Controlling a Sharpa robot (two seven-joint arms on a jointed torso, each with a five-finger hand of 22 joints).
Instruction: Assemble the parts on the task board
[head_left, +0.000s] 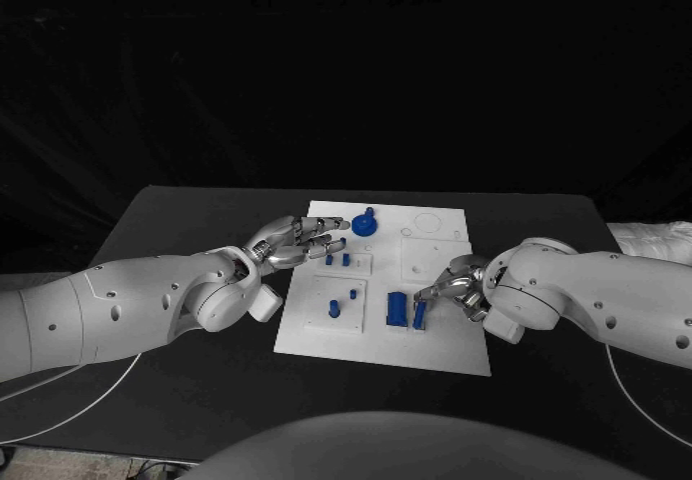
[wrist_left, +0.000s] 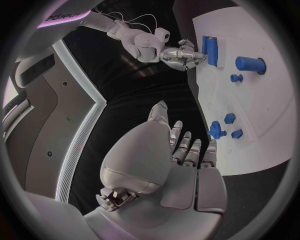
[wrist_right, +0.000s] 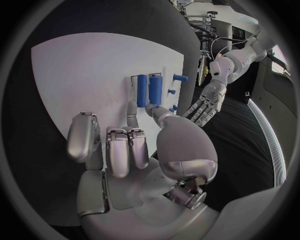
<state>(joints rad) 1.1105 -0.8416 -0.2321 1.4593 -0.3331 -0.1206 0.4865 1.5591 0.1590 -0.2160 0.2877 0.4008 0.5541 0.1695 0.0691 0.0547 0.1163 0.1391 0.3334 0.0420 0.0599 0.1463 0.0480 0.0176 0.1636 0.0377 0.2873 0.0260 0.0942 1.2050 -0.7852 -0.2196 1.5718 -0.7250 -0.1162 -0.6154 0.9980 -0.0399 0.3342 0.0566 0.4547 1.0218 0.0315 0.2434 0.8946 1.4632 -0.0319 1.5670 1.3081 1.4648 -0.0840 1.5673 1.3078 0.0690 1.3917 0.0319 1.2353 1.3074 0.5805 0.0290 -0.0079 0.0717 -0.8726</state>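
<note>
Parts of blue plastic lie and stand on the white task board (head_left: 378, 345), which we see flat in the middle of the black table (head_left: 188, 215). Nearest to us, two tall blue blocks (head_left: 397, 309) stand side by side on the board's near right area; just to their left sit a short peg (head_left: 336, 307) and a smaller stud (head_left: 352, 295). Our right hand (head_left: 450, 290) hovers over the board's right part, its fingers (wrist_right: 119, 150) curled inward, a fingertip close to the narrower tall block; we cannot tell whether it touches. Farther along, two small blue pieces (head_left: 339, 259) stand near the board's centre-left. Our left hand (head_left: 296, 240) hovers over the board's left edge, its fingers (wrist_left: 187, 145) extended and slightly apart, holding nothing. Farthest from us, a round blue knob-like part (head_left: 366, 223) sits at the board's far end, just beyond the left fingertips.
</note>
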